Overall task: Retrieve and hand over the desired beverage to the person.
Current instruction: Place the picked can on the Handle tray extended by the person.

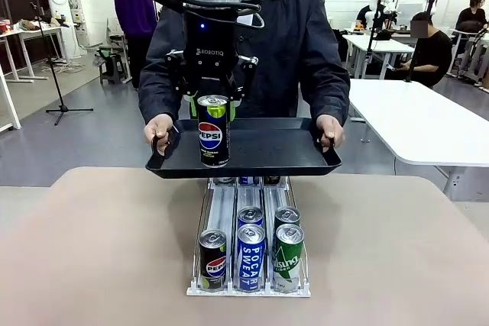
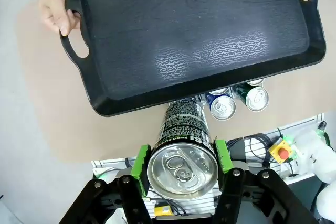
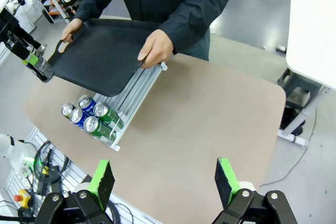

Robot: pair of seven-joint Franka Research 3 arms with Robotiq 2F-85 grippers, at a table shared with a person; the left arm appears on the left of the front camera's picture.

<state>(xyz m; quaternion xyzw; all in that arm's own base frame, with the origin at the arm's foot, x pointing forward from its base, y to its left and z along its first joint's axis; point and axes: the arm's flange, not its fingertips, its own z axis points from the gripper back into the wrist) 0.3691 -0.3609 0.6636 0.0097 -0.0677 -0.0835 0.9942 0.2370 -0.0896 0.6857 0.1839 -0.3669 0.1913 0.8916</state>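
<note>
My left gripper point(image 1: 213, 103) is shut on a black Pepsi can point(image 1: 213, 131), green pads against its upper sides, can upright. In the left wrist view the can point(image 2: 184, 150) sits between the pads of the gripper point(image 2: 182, 163), its lower end at the near rim of a black tray point(image 2: 199, 35). The person point(image 1: 306, 43) in a dark jacket holds that tray point(image 1: 267, 146) by both handles above the table's far side. In the right wrist view, my right gripper point(image 3: 164, 182) hangs open over the table, with nothing between its fingers.
A clear rack point(image 1: 250, 289) on the tan table holds several cans in three lanes: Pepsi, Pocari Sweat and a green one. It lies partly under the tray. A white table point(image 1: 420, 124) stands at the right, and other people sit farther back.
</note>
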